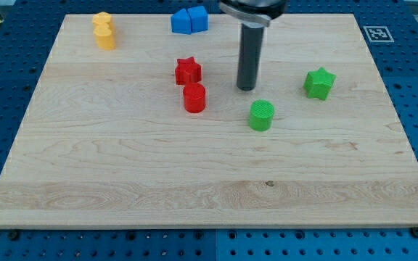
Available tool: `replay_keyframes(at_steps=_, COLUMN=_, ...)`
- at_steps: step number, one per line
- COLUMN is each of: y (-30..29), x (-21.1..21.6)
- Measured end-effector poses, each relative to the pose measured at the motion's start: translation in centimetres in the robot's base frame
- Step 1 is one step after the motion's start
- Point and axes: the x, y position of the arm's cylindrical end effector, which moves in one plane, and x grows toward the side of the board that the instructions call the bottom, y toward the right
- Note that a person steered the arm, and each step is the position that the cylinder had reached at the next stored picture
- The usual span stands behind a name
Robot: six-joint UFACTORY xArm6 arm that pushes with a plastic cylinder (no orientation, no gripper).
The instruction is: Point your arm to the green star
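Observation:
The green star [319, 83] lies on the wooden board [122, 181] at the view's right, a little above the middle. My tip [247, 88] is on the board to the left of the star, with a clear gap of about a hand's width between them. A green cylinder [261, 115] stands just below and slightly right of my tip. The rod rises from the tip to the arm's dark end at the view's top.
A red star [188, 71] and a red cylinder [194, 98] lie left of my tip. Two blue blocks [189, 20] sit at the top centre. Two yellow blocks [104, 30] sit at the top left.

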Motion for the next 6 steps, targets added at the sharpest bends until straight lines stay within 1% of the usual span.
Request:
replay_keyframes(at_steps=1, y=1.9, x=-0.4)
replay_keyframes(at_steps=2, y=2.3, x=-2.8)
replay_keyframes(at_steps=3, y=4.4, x=-5.3)
replay_keyframes(at_steps=4, y=10.8, x=-6.0)
replay_keyframes(at_steps=5, y=15.7, x=-5.9)
replay_keyframes(at_steps=6, y=14.8, x=-4.3)
